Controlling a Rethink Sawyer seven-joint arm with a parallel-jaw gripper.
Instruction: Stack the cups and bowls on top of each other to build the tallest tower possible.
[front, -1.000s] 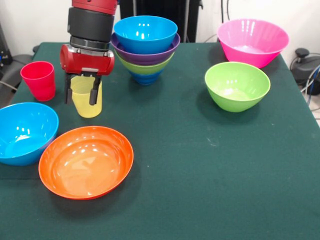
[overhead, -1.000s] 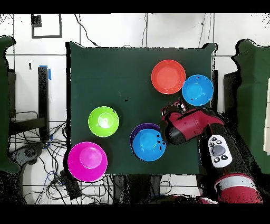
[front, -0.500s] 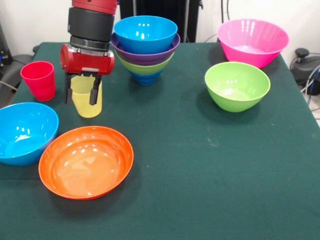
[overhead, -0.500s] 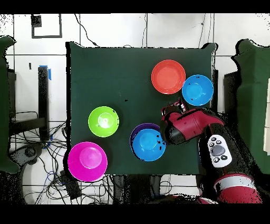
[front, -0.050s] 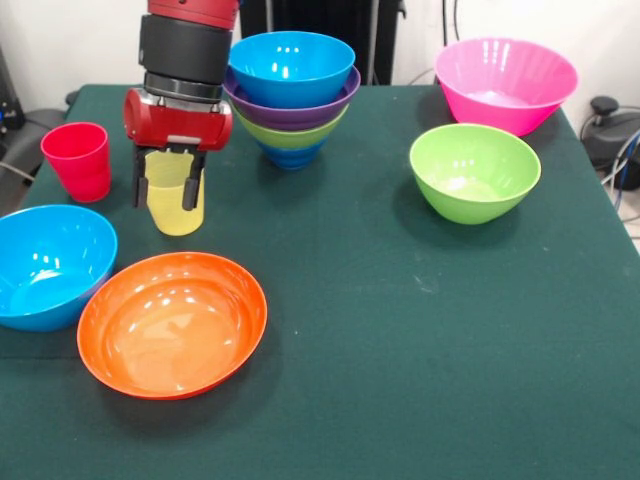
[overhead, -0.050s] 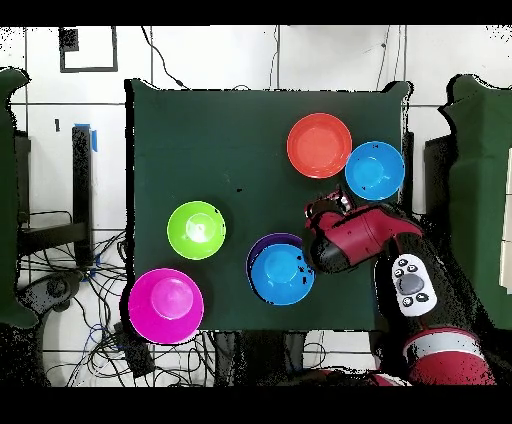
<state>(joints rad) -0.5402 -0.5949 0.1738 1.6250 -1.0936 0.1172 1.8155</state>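
Observation:
My gripper (front, -0.050s: 163, 186) hangs over the translucent yellow cup (front, -0.050s: 176, 212), which stands upright on the green table (front, -0.050s: 400, 340). Its fingers are spread: one shows just left of the cup, the other in front of its right half. A red cup (front, -0.050s: 77, 160) stands to the left. The tower (front, -0.050s: 290, 95) behind is a light blue bowl on purple, lime green and small dark blue (front, -0.050s: 292, 158). Loose bowls are light blue (front, -0.050s: 45, 265), orange (front, -0.050s: 170, 325), lime green (front, -0.050s: 475, 172) and pink (front, -0.050s: 505, 85). In the overhead view the gripper (overhead, -0.050s: 325, 208) hides the cups beside the tower (overhead, -0.050s: 281, 272).
The table's left edge runs close to the red cup and the light blue bowl. The overhead view shows the orange bowl (overhead, -0.050s: 319, 146) and the light blue bowl (overhead, -0.050s: 375, 170) just beyond the arm, with the lime green bowl (overhead, -0.050s: 196, 230) and pink bowl (overhead, -0.050s: 166, 305) on the other side.
The gripper has shifted a few pixels right in the front view, still around the yellow cup. The cup stays on the table and the bowls have not moved.

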